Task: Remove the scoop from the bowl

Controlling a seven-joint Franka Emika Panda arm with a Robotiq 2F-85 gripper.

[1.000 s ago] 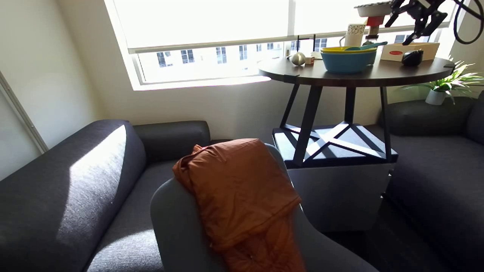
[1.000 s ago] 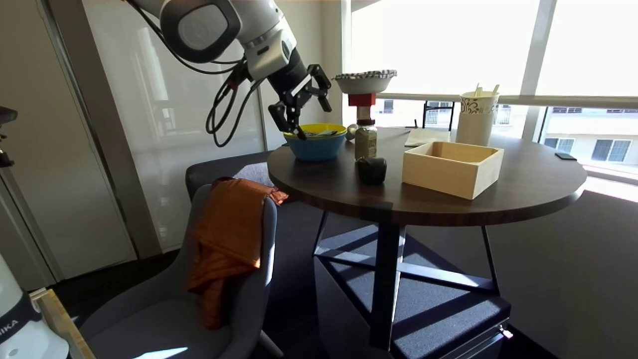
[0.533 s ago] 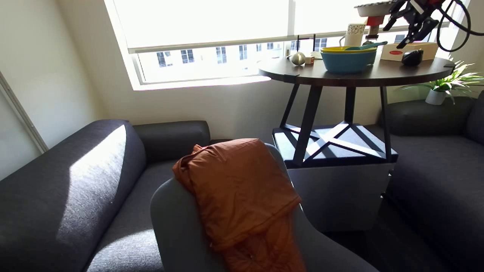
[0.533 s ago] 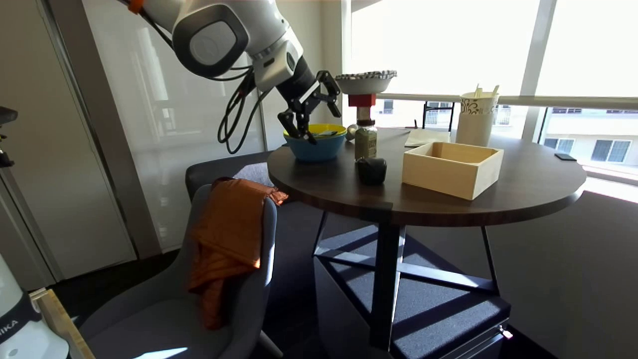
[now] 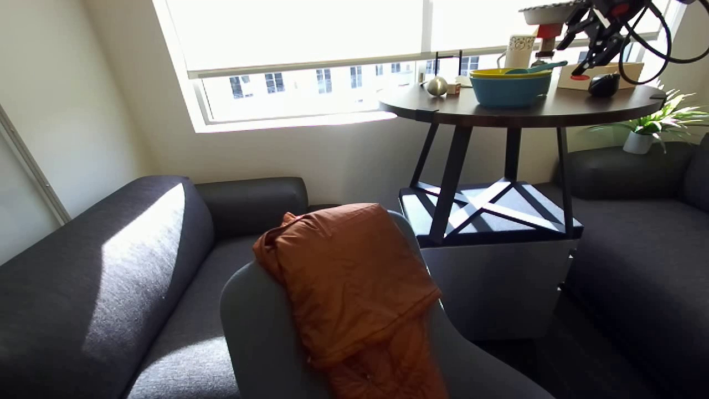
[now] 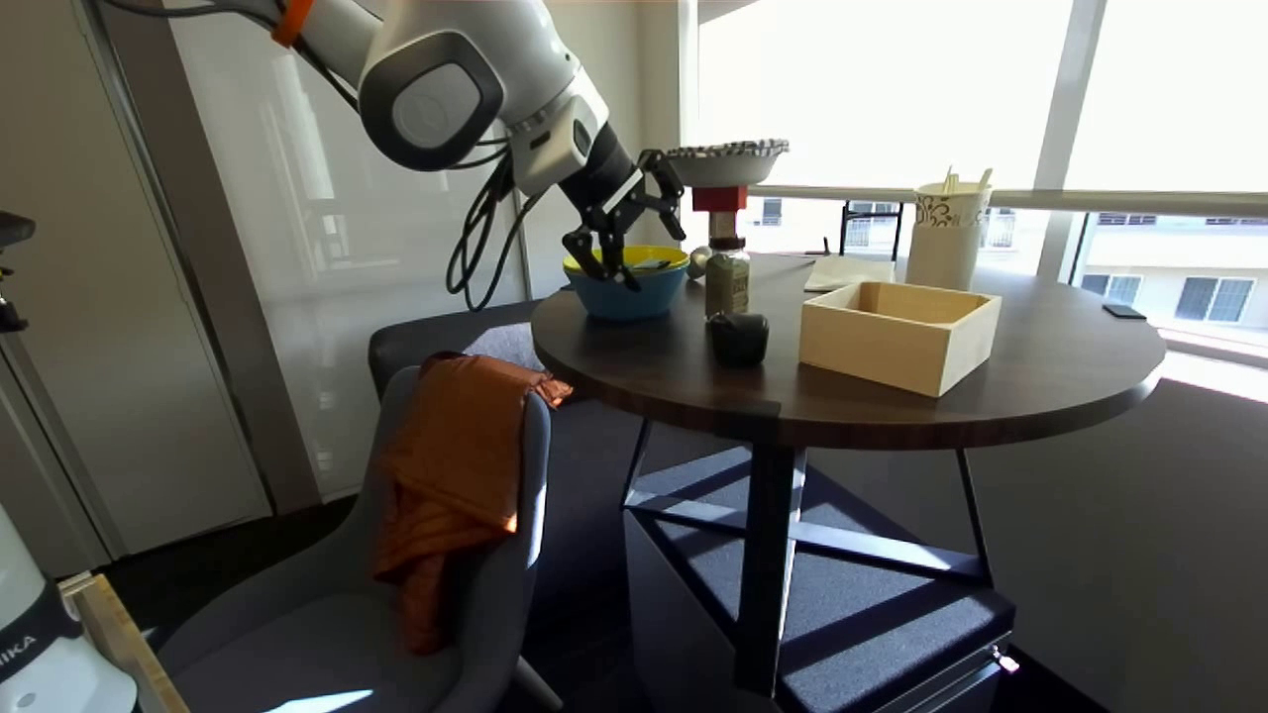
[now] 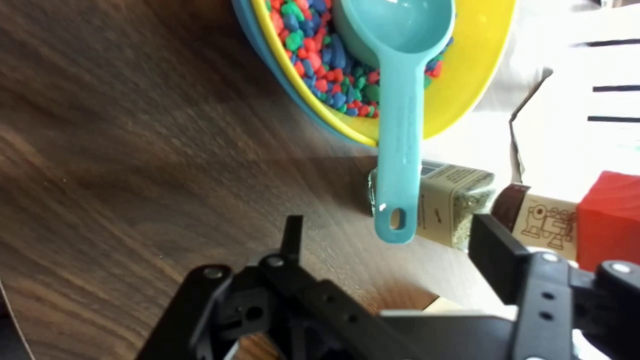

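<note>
The light blue scoop (image 7: 400, 110) rests in the yellow bowl (image 7: 460, 65), its cup on red, green and blue pebbles. Its handle sticks out over the rim. The yellow bowl sits in a blue bowl (image 5: 507, 91) on the round table, also visible in an exterior view (image 6: 644, 302). The scoop's handle shows in an exterior view (image 5: 545, 67). My gripper (image 7: 387, 235) is open and empty. Its fingers stand apart on either side of the handle's end in the wrist view, not touching it. The gripper is beside the bowls in both exterior views (image 5: 571, 58) (image 6: 654, 259).
A spice jar (image 6: 727, 282) stands close to the bowls, with a red block (image 6: 720, 198) and a grey dish (image 6: 728, 170) stacked above. A black object (image 6: 739, 339), a wooden box (image 6: 882, 347) and a patterned white holder (image 6: 946, 238) are on the table (image 6: 1050, 366).
My gripper has moved down and closer to the bowls and scoop handle, staying open. The scoop and bowls have not moved.
</note>
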